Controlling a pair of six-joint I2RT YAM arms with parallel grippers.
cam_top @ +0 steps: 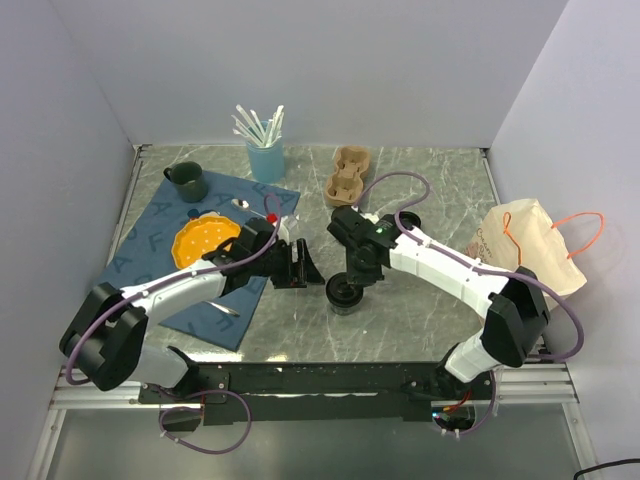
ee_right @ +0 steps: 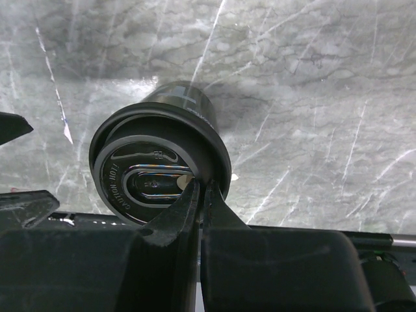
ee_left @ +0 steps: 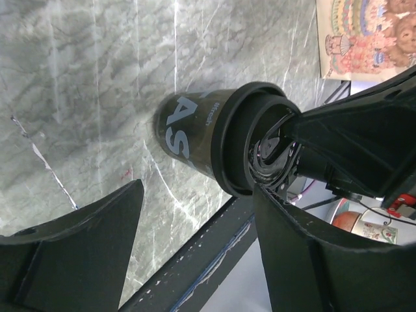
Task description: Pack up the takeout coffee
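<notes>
Coffee cup (cam_top: 343, 293): black, tapered, pale lettering on its side; stands upright on the bare tabletop (cam_top: 420, 320), near the middle and somewhat toward the near edge.
Lid (ee_right: 153, 175): round, black, seated on the cup; raised lettering around its oval centre.
Right claw (ee_right: 203, 188): closed, fingers pressed together; tips at the lid's rim on the side toward the near edge. Whether they pinch the rim cannot be told.
Left claw (cam_top: 303, 265): open, fingers spread wide; just beside the cup on its left, not touching it. In the left wrist view the cup lies ahead of the fingertips, in line with the gap.
Mat (cam_top: 150, 240): blue with pale letters; left half of the tabletop, set at an angle.
Plate (cam_top: 205, 240): orange, wavy edge; on the mat, partly under the left arm.
Mug (cam_top: 188, 180): dark green, with handle; far end of the mat, near the far left corner.
Tumbler (cam_top: 264, 158): light blue, holding white straws; at the far edge, left of centre.
Cup carrier (cam_top: 348, 175): brown cardboard, near the far edge at centre.
Bag (cam_top: 525, 245): cream cloth, orange handles; at the right edge.
</notes>
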